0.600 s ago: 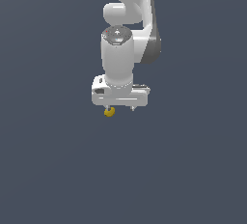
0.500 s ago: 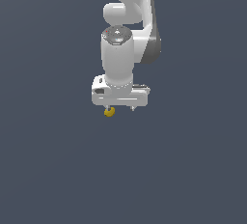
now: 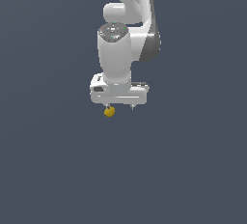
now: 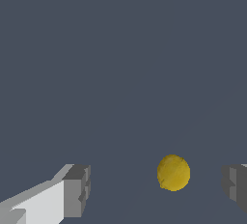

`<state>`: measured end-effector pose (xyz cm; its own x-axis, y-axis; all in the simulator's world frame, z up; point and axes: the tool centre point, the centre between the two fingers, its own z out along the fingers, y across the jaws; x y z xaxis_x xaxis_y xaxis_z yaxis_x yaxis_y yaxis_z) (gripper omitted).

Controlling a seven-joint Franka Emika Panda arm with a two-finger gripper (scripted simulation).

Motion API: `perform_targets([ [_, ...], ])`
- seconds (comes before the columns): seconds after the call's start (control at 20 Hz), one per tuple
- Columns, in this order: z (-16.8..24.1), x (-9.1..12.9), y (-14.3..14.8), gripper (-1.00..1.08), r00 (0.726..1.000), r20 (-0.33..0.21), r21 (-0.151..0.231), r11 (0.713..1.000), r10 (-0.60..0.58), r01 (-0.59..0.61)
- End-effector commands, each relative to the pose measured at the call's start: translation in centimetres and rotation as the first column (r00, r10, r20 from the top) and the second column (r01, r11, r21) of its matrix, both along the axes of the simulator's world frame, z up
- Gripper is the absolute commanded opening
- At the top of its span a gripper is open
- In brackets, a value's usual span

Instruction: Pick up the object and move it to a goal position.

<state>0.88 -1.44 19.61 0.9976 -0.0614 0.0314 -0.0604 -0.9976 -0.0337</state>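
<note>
The object point(image 3: 109, 112) is a tiny yellow-orange ball. In the exterior view it shows just below my white gripper point(image 3: 119, 107), under the finger on that view's left. In the wrist view the object point(image 4: 173, 172) lies between my two grey fingertips point(image 4: 77, 189), nearer to one of them, with clear gaps on both sides. My gripper point(image 4: 157, 189) is open and touches nothing.
Everything around is a plain dark grey-blue surface with no other objects, edges or containers in either view. The white arm point(image 3: 128, 30) rises above the gripper toward the top of the exterior view.
</note>
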Motion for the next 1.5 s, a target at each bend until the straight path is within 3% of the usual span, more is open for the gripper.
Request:
perform_targets([
  [0.0, 0.0, 0.0, 0.0, 1.0, 1.0, -0.001, 0.001, 1.0, 0.0, 0.0],
  [0.45, -2.8, -1.5, -1.5, 1.0, 1.0, -0.007, -0.007, 1.0, 0.015, -0.015],
  [1.05, -10.0, -6.9, -5.3, 1.0, 0.998, -0.027, -0.027, 0.998, 0.06, -0.061],
  [1.45, -11.7, -8.6, -6.2, 1.0, 0.997, -0.033, -0.032, 0.997, 0.073, -0.074],
])
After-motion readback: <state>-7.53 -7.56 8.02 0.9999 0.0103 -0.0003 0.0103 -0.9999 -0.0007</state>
